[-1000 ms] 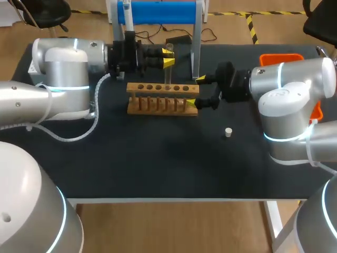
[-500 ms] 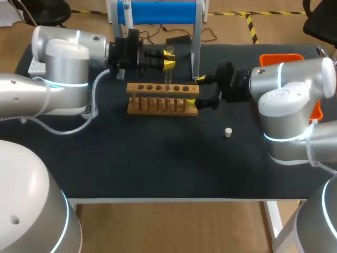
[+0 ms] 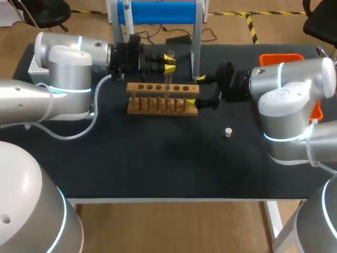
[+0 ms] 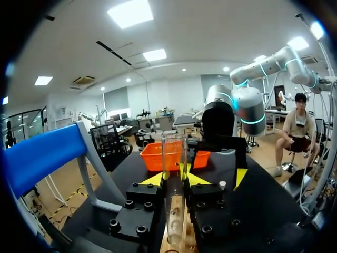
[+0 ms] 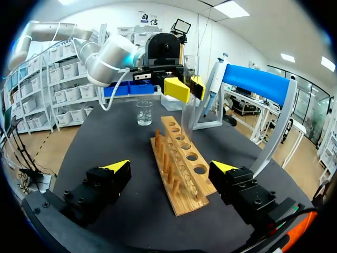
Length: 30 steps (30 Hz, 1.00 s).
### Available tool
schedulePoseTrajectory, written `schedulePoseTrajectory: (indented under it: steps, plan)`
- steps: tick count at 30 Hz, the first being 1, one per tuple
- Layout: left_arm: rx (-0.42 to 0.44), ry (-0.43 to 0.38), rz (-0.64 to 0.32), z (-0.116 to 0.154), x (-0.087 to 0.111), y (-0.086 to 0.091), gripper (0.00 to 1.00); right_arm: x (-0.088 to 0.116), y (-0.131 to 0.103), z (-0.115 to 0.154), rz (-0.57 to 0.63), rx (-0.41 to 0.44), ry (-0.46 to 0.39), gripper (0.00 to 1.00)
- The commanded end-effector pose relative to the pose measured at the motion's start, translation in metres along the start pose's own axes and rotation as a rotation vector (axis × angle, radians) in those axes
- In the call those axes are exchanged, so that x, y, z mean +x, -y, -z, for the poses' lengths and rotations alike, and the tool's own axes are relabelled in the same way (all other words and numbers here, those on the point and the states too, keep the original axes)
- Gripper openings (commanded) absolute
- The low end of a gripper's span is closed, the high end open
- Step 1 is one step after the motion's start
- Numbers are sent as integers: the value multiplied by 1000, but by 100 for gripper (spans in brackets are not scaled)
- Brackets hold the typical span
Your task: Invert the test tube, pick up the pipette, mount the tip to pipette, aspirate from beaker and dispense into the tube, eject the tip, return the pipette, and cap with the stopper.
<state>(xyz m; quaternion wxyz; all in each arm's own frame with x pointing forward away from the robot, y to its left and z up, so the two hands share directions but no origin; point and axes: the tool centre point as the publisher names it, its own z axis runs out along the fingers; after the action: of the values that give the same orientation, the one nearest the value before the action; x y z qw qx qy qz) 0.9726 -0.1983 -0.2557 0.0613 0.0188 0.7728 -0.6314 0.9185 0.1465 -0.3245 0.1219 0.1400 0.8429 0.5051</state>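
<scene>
One tube (image 3: 168,79) in left gripper (image 3: 168,62), seemingly over rack (image 3: 158,105).

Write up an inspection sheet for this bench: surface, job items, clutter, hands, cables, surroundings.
Surface: black table top, no spills seen.
Job's things: clear glass test tube upright over the light wooden tube rack; small white stopper alone on the table; clear glass beaker beyond the rack; pipette on the blue-topped stand.
Clutter: orange plastic bin at the table's right edge.
Hands: left hand shut on the tube; right hand open, straddling the rack's end.
Cables: white ribbed hose looped beside the left arm.
Surroundings: black chairs and yellow-black floor tape beyond the table, shelving, a seated person.
</scene>
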Motion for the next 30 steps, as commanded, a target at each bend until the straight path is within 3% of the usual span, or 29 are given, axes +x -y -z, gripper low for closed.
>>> schedulePoseTrajectory:
  steps: [1,30]
  plan:
    - [6,10,-2,-4,2,-4,0,0,0,0,0,0,-1,100]
    - [29,83,-2,-2,6,-19,0,0,0,0,0,0,-1,100]
